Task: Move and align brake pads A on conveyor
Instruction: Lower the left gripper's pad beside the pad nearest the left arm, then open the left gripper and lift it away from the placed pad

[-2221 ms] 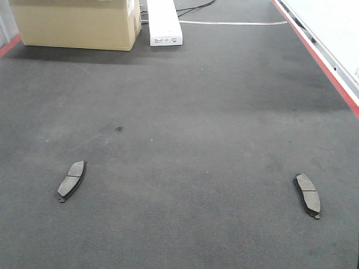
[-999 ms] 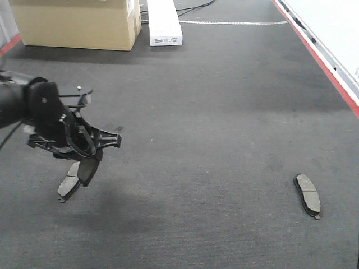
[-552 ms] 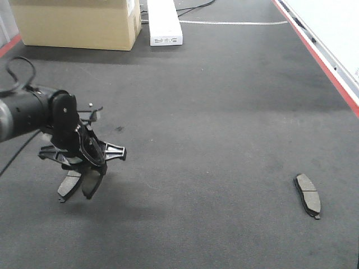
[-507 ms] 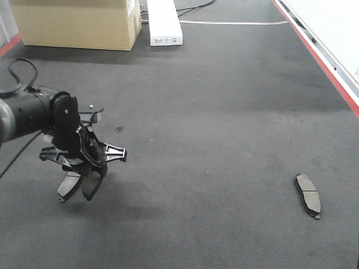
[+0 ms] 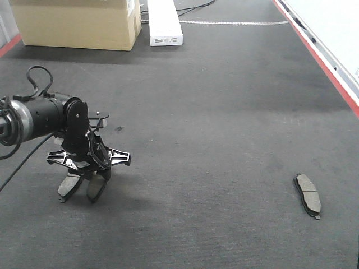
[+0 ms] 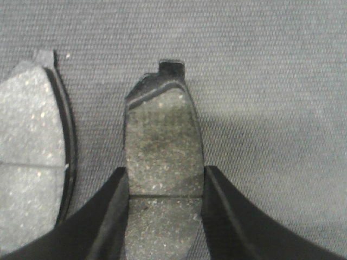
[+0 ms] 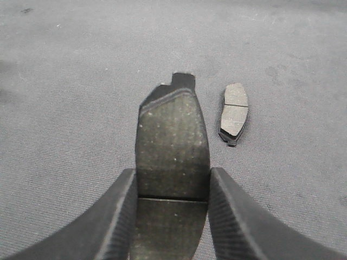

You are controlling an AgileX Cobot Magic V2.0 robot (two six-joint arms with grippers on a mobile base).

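Left claw [image 5: 94, 180] at lower left of the front view, low over the conveyor [image 5: 213, 123]. Its jaws are pressed on a dark brake pad [image 6: 162, 179], pinching it by both long edges. A second pad [image 5: 68, 184] lies flat on the belt just beside it, at far left of the left wrist view.

Right claw [image 7: 172, 216] likewise grips a pad [image 7: 172, 146]. Another pad [image 7: 233, 112] lies on the belt ahead of it, near the frame's upper right

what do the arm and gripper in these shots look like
The left arm is a glossy black cylinder with a silver band and looping black cables. The left gripper has a black winged bracket and dark fingers; the right gripper's fingers look matte and finely textured.
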